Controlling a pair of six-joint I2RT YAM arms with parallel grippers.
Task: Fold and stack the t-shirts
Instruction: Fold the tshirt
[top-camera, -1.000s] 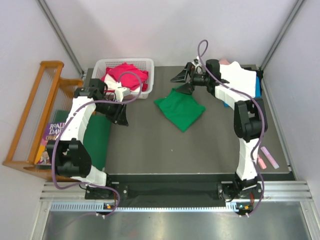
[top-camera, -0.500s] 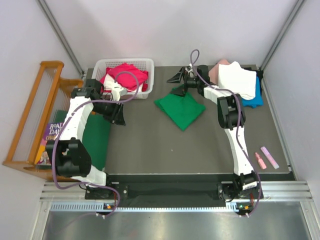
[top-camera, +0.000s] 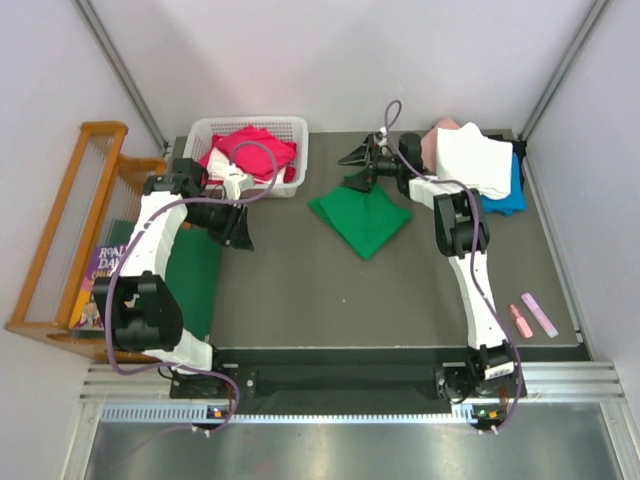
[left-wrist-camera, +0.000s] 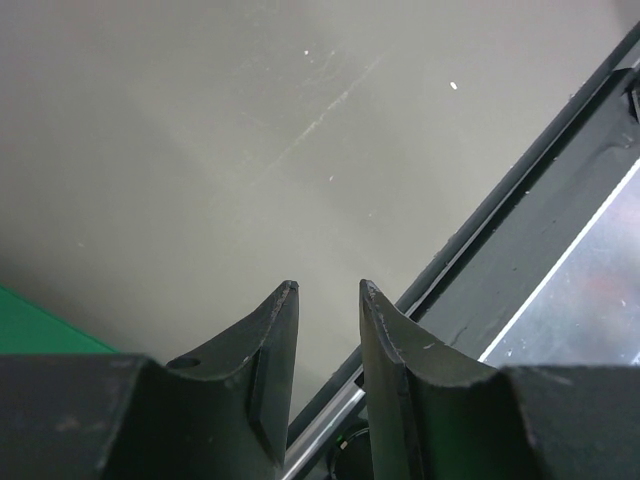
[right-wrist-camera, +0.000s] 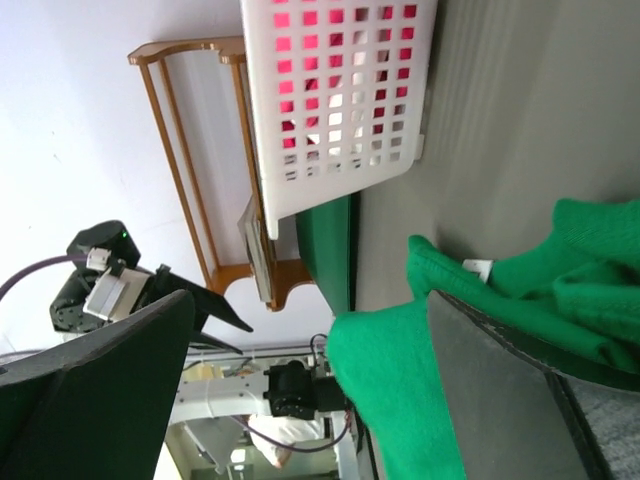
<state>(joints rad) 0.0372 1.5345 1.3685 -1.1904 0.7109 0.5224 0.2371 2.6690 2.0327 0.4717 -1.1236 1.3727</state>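
Grey table (top-camera: 300, 290) — right gripper (top-camera: 351, 168) agape at green t-shirt (top-camera: 362, 222).

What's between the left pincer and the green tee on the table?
Nothing, only bare table between the left pincer and the green tee, as the top view shows. The white basket sits farther back, off that line.

White basket (top-camera: 255, 121), wooden rack (top-camera: 55, 232), perhaps pink markers (top-camera: 533, 315)
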